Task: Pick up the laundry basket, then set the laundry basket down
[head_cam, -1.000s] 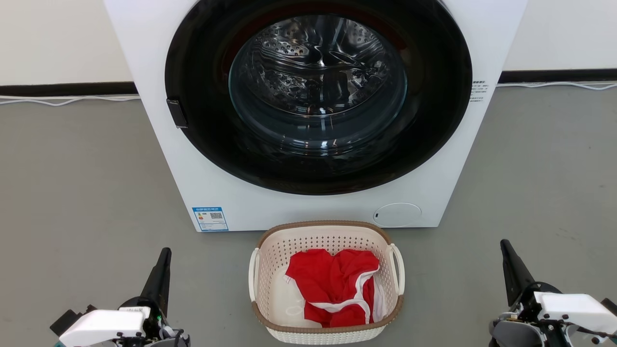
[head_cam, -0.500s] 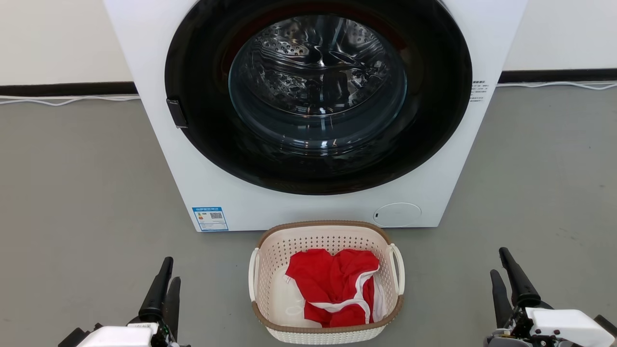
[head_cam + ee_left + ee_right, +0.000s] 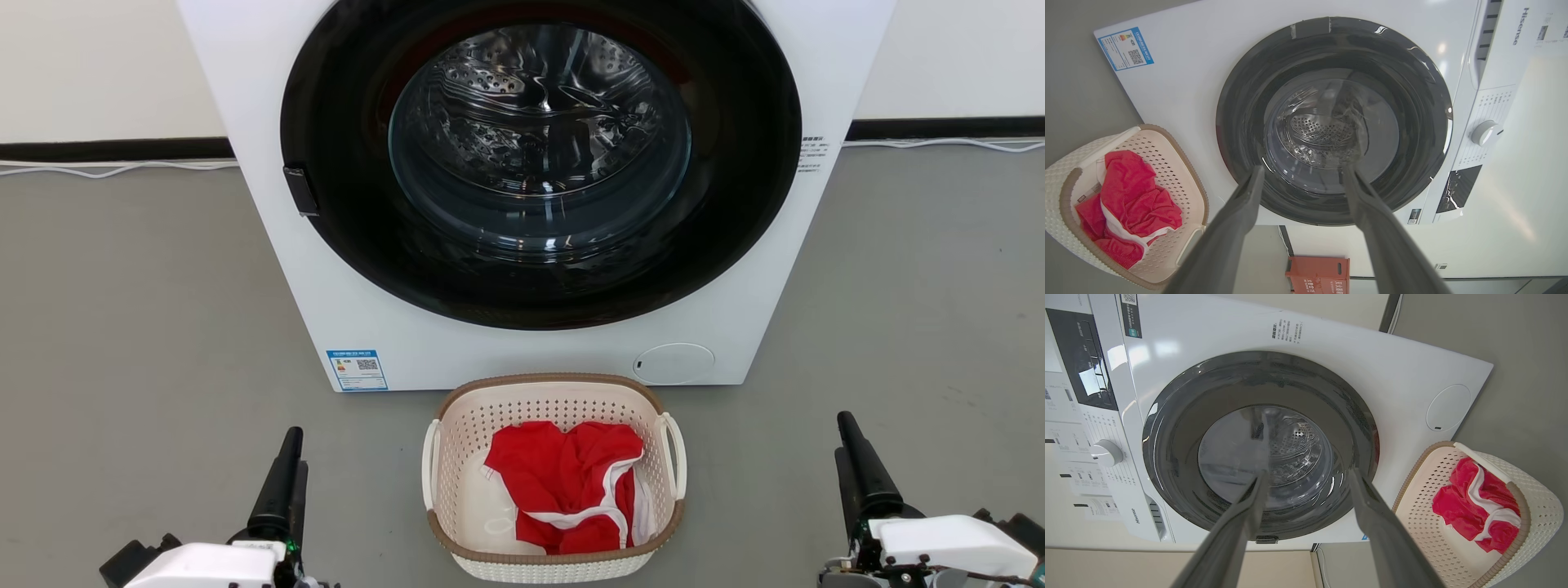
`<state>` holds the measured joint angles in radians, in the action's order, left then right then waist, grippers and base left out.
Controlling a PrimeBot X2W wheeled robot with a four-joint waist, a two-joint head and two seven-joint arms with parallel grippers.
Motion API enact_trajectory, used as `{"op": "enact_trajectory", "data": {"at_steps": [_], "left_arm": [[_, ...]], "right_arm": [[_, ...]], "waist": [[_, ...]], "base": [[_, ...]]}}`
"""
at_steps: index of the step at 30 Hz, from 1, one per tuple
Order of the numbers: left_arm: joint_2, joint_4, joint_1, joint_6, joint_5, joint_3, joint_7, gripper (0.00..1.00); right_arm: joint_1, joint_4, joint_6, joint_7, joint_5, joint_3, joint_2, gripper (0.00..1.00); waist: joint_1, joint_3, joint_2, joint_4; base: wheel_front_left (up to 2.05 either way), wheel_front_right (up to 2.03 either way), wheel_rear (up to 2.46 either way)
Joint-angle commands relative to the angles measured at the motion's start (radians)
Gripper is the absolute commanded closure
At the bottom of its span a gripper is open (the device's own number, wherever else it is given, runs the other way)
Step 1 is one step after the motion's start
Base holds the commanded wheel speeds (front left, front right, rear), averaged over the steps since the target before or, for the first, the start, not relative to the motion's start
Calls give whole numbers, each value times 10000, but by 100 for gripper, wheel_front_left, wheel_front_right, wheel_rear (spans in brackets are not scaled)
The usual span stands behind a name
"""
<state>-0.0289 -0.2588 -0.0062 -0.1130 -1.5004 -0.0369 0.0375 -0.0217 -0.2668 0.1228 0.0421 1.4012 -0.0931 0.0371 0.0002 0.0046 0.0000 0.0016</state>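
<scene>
The laundry basket, cream-white and perforated with a brown rim and white loop handles, stands on the grey floor just before the washing machine. A red garment with white trim lies inside it. My left gripper hovers low to the basket's left, apart from it, fingers pointing up the view. On the basket's other side my right gripper hangs the same way. Both wrist views show spread fingers with nothing between them: the left gripper and the right gripper are open. The basket sits off to the side of each.
A white front-loading washing machine with its round dark glass door shut rises right behind the basket. A white cable runs along the wall base. An orange crate stands beside the machine. Grey floor spreads on both sides.
Both grippers went from shut to open, their fingers now spread. Both arms shifted slightly at the bottom of the head view. The basket has stayed where it was.
</scene>
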Motion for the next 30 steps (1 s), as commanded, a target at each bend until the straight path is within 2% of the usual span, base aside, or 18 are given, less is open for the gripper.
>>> {"op": "enact_trajectory", "data": {"at_steps": [1,15,30], "left_arm": [[-74,347,-176,51,263,-15,-106,0],[-97,355,-213,199,2501,178,-517,0],[-145,419,-190,130,4782,279,-957,0]], "right_arm": [[-164,371,18,-148,-359,86,84,0],[-225,539,27,-560,-3562,316,90,0],[-326,522,36,-960,-6087,542,98,0]], "waist": [[-1,-3,0,5],[-1,-38,0,29],[-1,-71,0,17]], "base": [[0,0,0],[0,0,0],[0,0,0]]}}
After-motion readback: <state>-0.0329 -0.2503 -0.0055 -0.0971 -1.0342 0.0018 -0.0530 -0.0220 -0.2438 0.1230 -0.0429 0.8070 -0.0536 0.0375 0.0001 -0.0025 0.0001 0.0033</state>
